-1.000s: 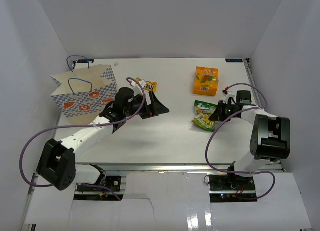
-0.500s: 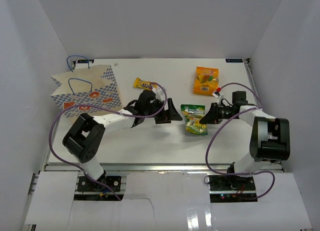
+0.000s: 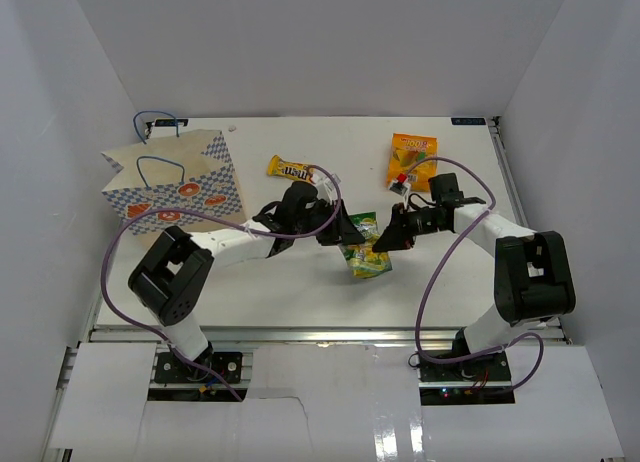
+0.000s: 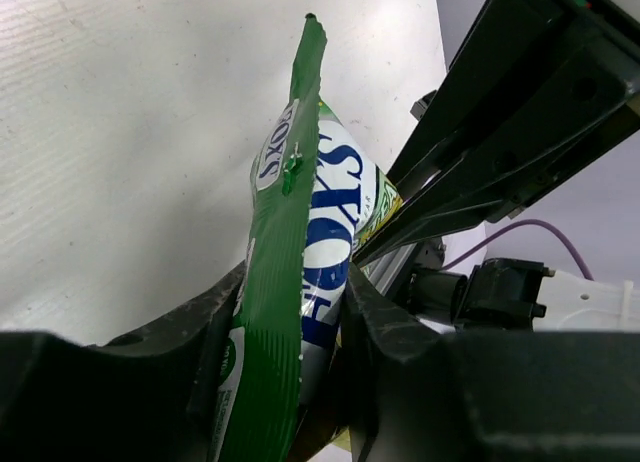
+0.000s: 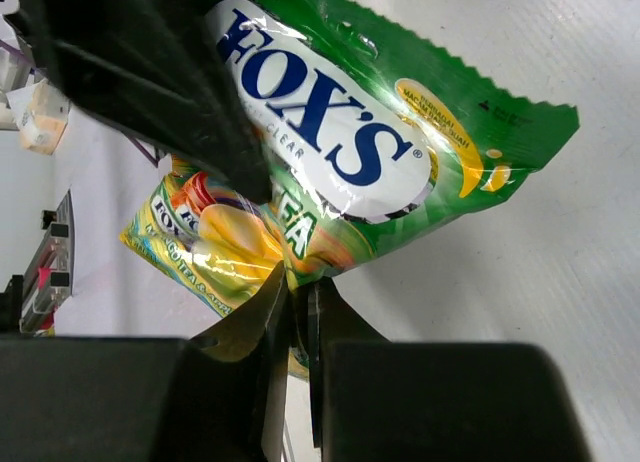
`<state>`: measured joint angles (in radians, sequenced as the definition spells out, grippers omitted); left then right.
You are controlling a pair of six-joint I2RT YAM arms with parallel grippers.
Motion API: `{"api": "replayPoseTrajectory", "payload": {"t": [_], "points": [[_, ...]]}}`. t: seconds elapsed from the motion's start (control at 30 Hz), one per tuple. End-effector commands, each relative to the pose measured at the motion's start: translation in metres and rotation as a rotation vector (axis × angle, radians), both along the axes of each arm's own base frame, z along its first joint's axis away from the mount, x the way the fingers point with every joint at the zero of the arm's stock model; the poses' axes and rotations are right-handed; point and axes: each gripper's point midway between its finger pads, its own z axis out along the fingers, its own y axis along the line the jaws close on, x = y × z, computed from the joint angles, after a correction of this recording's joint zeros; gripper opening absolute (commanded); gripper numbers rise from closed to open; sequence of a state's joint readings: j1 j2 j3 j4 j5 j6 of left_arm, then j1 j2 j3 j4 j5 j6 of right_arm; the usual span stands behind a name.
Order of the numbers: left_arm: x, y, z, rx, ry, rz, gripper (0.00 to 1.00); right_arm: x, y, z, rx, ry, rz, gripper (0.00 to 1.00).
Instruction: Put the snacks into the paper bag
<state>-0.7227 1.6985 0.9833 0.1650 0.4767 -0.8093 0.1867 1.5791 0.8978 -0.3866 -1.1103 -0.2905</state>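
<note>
At the middle of the desk [image 3: 300,297], seen from above, both arms meet over the green-yellow pouch [image 3: 367,259]. The left arm [image 3: 235,244] lies low and stretched rightward from its elbow at the lower left. Its claw [image 3: 343,232] grips the pouch's upper left part, and its wrist view shows one finger against each face of the packet, which stands edge-on between them. The right arm [image 3: 480,217] bends up from the lower right and reaches leftward. Its claw [image 3: 385,238] is pressed together, pinching a thin edge of the same pouch. The pouch hangs tilted between the two claws.

Well apart, at the upper left, the paper bag [image 3: 175,187] stands upright near the left wall, its blue handles up. One yellow candy packet [image 3: 289,168] lies flat between the bag and the claws, toward the back. The orange pouch [image 3: 415,154] lies at the upper right, with the right arm partly across its lower corner. Bare desk stretches below the pouch toward the near edge. White walls close the left, back and right sides.
</note>
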Motion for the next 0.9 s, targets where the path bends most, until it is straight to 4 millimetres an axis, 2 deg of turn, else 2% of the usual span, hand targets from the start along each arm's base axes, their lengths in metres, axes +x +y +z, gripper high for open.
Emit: {"api": "replayPoseTrajectory", "payload": {"t": [0.0, 0.1, 0.13, 0.17, 0.2, 0.23, 0.33, 0.37, 0.4, 0.47, 0.53, 0.57, 0.6, 0.63, 0.7, 0.73, 0.77, 0.8, 0.83, 0.87], "points": [[-0.001, -0.001, 0.026, -0.052, -0.063, -0.001, 0.44, 0.009, 0.006, 0.029, 0.056, -0.085, 0.021, 0.09], [-0.003, 0.009, 0.032, -0.051, -0.084, 0.031, 0.29, 0.009, 0.006, 0.032, 0.055, -0.099, 0.026, 0.18], [-0.003, 0.011, 0.034, -0.044, -0.090, 0.048, 0.28, 0.009, 0.006, 0.033, 0.054, -0.112, 0.034, 0.39], [-0.003, 0.014, 0.043, -0.052, -0.117, 0.053, 0.27, 0.009, 0.006, 0.035, 0.053, -0.128, 0.043, 0.49], [-0.003, 0.016, 0.047, -0.049, -0.131, 0.061, 0.21, 0.008, 0.007, 0.037, 0.053, -0.142, 0.055, 0.57], [-0.003, 0.021, 0.047, -0.022, -0.125, 0.073, 0.20, 0.008, 0.006, 0.040, 0.050, -0.172, 0.070, 0.69], [0.002, 0.038, 0.071, 0.048, -0.206, 0.112, 0.16, 0.014, 0.003, 0.049, 0.011, -0.267, 0.078, 0.83], [0.009, 0.047, 0.078, 0.084, -0.259, 0.142, 0.16, 0.020, 0.002, 0.060, -0.002, -0.333, 0.073, 0.89], [0.009, 0.055, 0.099, 0.078, -0.307, 0.162, 0.14, 0.027, -0.003, 0.061, -0.048, -0.379, 0.054, 0.93], [0.014, 0.075, 0.125, 0.126, -0.352, 0.214, 0.12, 0.039, -0.007, 0.075, -0.090, -0.509, 0.034, 0.90], [0.022, 0.105, 0.170, 0.165, -0.455, 0.312, 0.12, 0.058, -0.019, 0.074, -0.193, -0.595, -0.045, 0.90], [0.025, 0.117, 0.185, 0.179, -0.488, 0.351, 0.11, 0.072, -0.021, 0.085, -0.200, -0.672, -0.101, 0.90], [0.035, 0.137, 0.200, 0.224, -0.539, 0.442, 0.11, 0.080, -0.032, 0.071, -0.268, -0.659, -0.168, 0.90], [0.037, 0.158, 0.229, 0.232, -0.567, 0.514, 0.07, 0.085, -0.034, 0.063, -0.285, -0.635, -0.203, 0.90], [0.043, 0.189, 0.255, 0.264, -0.593, 0.635, 0.04, 0.079, -0.032, 0.048, -0.282, -0.540, -0.185, 0.91], [0.048, 0.220, 0.276, 0.292, -0.600, 0.762, 0.03, 0.080, -0.029, 0.053, -0.270, -0.519, -0.166, 0.99], [0.050, 0.236, 0.286, 0.306, -0.603, 0.825, 0.02, 0.077, -0.027, 0.043, -0.265, -0.453, -0.151, 0.98], [0.051, 0.252, 0.286, 0.344, -0.587, 0.874, 0.02, 0.077, -0.025, 0.043, -0.258, -0.423, -0.164, 0.95], [0.056, 0.281, 0.293, 0.381, -0.579, 0.990, 0.02, 0.077, -0.025, 0.041, -0.258, -0.418, -0.172, 0.95], [0.059, 0.295, 0.307, 0.388, -0.578, 1.055, 0.01, 0.082, -0.025, 0.047, -0.251, -0.454, -0.191, 0.95]]}}
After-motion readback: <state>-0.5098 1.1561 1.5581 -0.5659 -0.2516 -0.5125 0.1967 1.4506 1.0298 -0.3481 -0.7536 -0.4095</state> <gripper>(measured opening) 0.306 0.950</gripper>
